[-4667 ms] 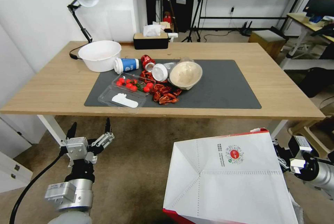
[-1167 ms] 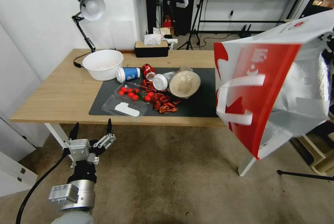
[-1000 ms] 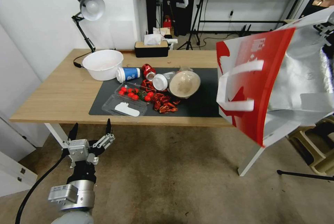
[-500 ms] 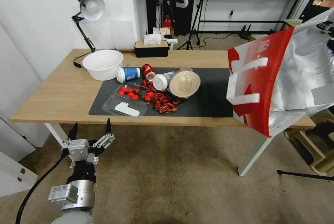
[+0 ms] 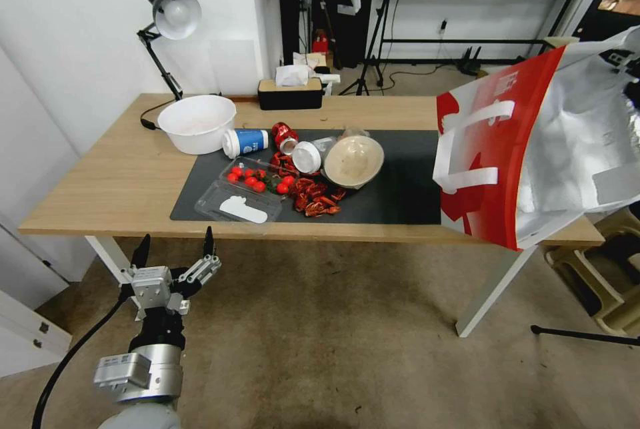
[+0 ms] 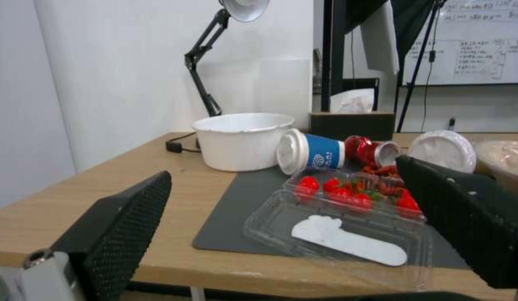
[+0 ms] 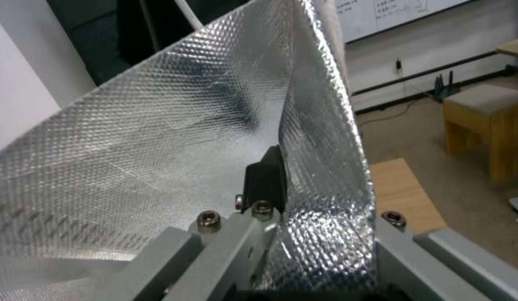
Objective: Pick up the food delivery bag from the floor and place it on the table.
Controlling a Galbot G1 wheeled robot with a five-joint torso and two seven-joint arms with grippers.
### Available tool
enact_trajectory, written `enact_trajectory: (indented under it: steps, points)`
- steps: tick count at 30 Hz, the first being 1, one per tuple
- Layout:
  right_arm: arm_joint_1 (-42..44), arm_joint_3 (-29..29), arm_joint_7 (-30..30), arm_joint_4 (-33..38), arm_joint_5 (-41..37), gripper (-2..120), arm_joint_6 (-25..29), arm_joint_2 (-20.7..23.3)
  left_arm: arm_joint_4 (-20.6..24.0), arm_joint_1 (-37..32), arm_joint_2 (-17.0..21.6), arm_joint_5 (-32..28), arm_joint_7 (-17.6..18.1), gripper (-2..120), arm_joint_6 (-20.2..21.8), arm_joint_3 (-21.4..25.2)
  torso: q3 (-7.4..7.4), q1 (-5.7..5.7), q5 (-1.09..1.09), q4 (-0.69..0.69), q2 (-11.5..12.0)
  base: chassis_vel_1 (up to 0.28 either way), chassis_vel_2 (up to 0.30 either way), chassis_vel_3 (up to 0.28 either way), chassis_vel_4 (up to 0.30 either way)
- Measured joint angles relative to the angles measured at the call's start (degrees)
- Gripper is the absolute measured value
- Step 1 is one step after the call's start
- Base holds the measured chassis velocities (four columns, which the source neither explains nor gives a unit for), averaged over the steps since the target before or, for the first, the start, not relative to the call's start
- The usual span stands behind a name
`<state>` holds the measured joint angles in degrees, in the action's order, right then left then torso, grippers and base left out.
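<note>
1. Your clear plastic clamshell tray (image 5: pixel 257 176) holds red cherry tomatoes (image 5: pixel 253 182); its open lid holds a white flat piece.
2. The round white bowl (image 5: pixel 197 123) looks empty.
3. Your large red-and-white paper food delivery bag (image 5: pixel 527 149), foil-lined with white flat handles, hangs tilted over the light-wood bench's (image 5: pixel 107 176) right end.
4. Your right gripper's (image 7: pixel 281 184) fingers pinch the bag's foil wall.
5. Your left gripper (image 5: pixel 175 257) hovers low with fingers spread.
</note>
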<state>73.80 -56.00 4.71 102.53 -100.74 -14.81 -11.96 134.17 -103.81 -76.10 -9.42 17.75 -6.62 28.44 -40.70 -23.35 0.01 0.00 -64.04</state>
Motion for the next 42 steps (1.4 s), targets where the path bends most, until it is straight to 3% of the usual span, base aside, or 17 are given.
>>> enact_trajectory:
  steps: [35, 42]
  points:
    - [-1.5, 4.5, -4.0, -3.4, -0.1, 1, 0.6, 1.1, -0.2, -0.3, -0.7, 0.8, -0.2, 100, -1.1, -0.4, 0.00, 0.00, -0.01, 0.00, 0.0, 0.000, 0.000, 0.000, 0.000]
    - [-1.8, 5.2, -5.6, -4.1, 0.7, 25, 1.0, 0.8, -0.5, -0.3, -0.7, 0.8, -0.3, 100, -1.2, -0.6, 0.00, 0.01, 0.00, 0.00, 0.0, 0.000, 0.000, 0.000, 0.000]
